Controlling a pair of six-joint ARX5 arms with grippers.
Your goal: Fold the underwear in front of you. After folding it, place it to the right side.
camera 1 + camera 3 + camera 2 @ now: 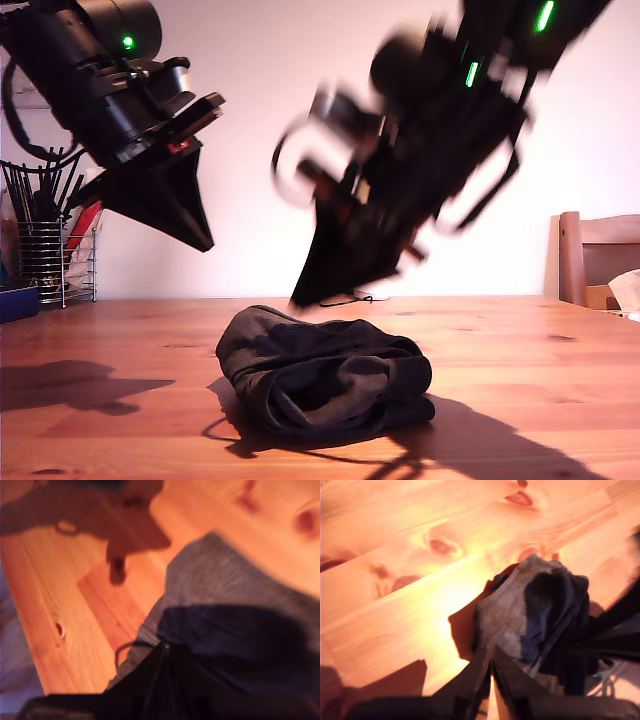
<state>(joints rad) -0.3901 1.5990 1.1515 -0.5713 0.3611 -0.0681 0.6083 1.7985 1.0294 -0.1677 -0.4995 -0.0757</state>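
In the exterior view the arm (420,150) toward the right is smeared by motion blur, its pincer tip hard to make out. A wooden chair (600,260) is cut off by that view's right edge, and a wire rack (55,250) by its left edge. The second wrist view is blurred throughout, so the underwear (235,625) shows only as a soft dark mass, its far side out of frame.

1. Strong warm light throws dark, hard shadows on the wooden table (520,340) in the exterior view.
2. One arm (420,150) there is smeared by motion blur.
3. Both wrist views are soft and orange, the first overexposed, with glare on the wood.
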